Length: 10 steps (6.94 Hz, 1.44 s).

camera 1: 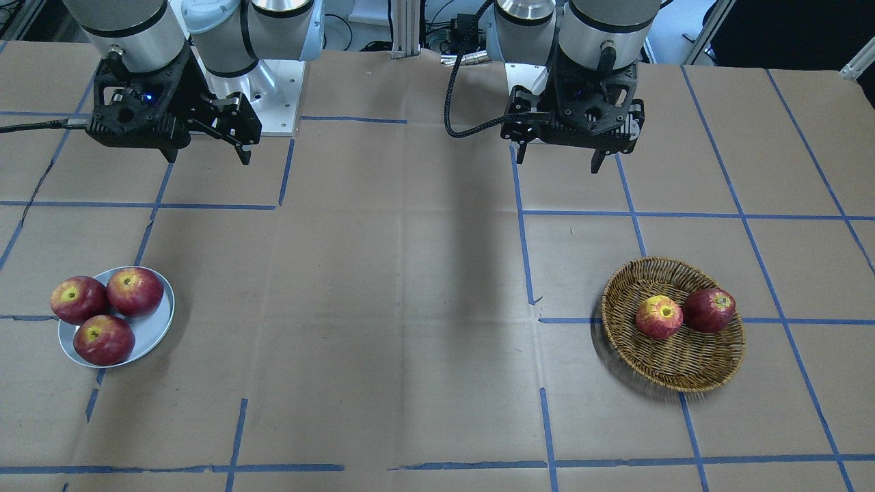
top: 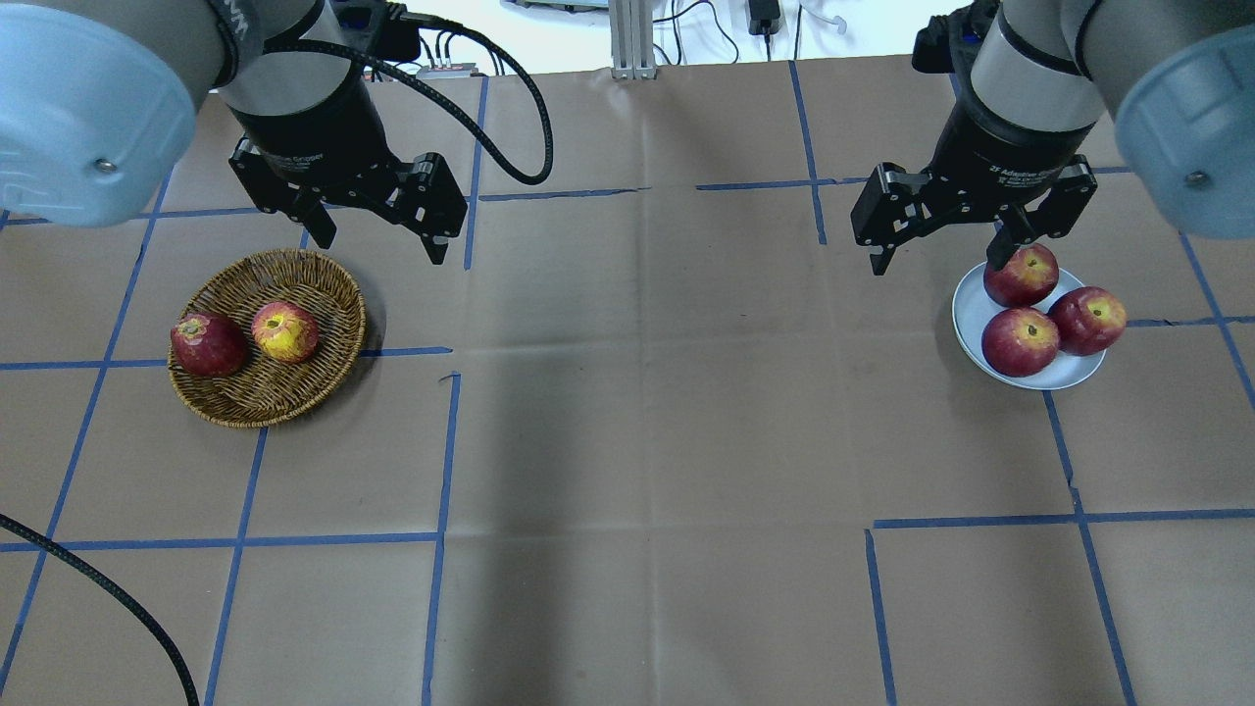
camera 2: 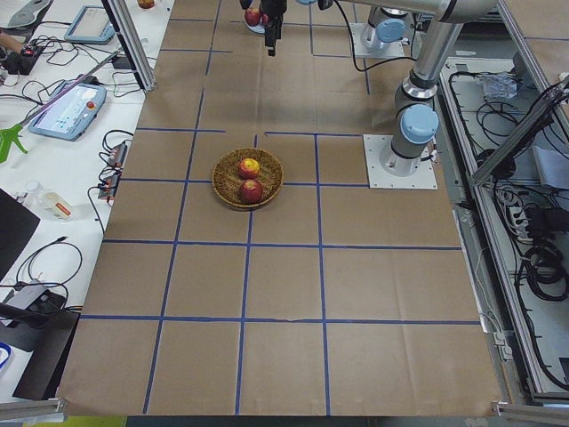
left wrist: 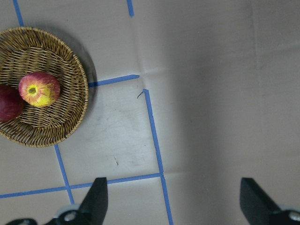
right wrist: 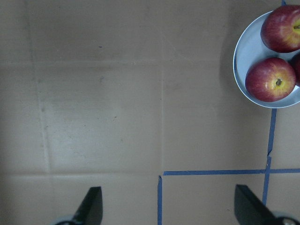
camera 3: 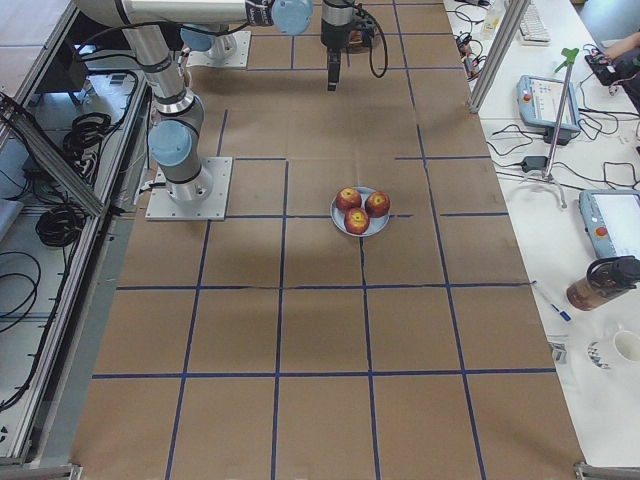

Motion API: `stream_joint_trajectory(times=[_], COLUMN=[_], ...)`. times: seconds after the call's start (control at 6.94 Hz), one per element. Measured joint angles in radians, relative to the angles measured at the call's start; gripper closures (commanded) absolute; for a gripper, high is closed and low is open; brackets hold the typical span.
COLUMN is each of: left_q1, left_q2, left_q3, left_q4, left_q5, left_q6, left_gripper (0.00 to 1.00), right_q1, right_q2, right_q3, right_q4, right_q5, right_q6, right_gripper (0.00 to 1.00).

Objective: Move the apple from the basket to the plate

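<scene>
Brown paper lined with blue tape covers the table (top: pixel 647 441). The left gripper (top: pixel 382 245) hovers beside the wicker basket (top: pixel 275 392), jaws wide, empty. The right gripper (top: pixel 936 263) hovers beside the plate (top: pixel 969 312), jaws wide, empty. Three dark-red apples (top: pixel 1021 341) occupy the plate. The apple (top: pixel 284 331) lies inside the basket, just beside a darker apple (top: pixel 207 344).

Hovering, jaws wide: left end effector (top: pixel 382 247), right end effector (top: pixel 935 265).

Robotics lab: teach pendants (camera 2: pixel 67 107), loose cables (camera 2: pixel 533 258), tape-gridded table (top: pixel 627 441)
</scene>
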Motion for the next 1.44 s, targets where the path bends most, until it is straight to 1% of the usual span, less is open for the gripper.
stream_joint_trajectory(times=[1.01, 1.3, 1.44], left_q1=[0.003, 0.028, 0.071], left_q2=[-0.002, 0.003, 0.003], left_q3=[-0.007, -0.013, -0.018], left_q4=[-0.007, -0.006, -0.005], left_q5=[-0.003, 0.004, 0.003], left_q6=[0.024, 0.156, 0.247], left_gripper=[0.01, 0.01, 0.01], right_q1=[0.000, 0.000, 0.000], right_q2=[0.000, 0.000, 0.000], right_q3=[0.000, 0.000, 0.000], right_q4=[0.000, 0.000, 0.000], right_q5=[0.000, 0.000, 0.000], right_q6=[0.000, 0.000, 0.000], right_gripper=[0.00, 0.00, 0.00])
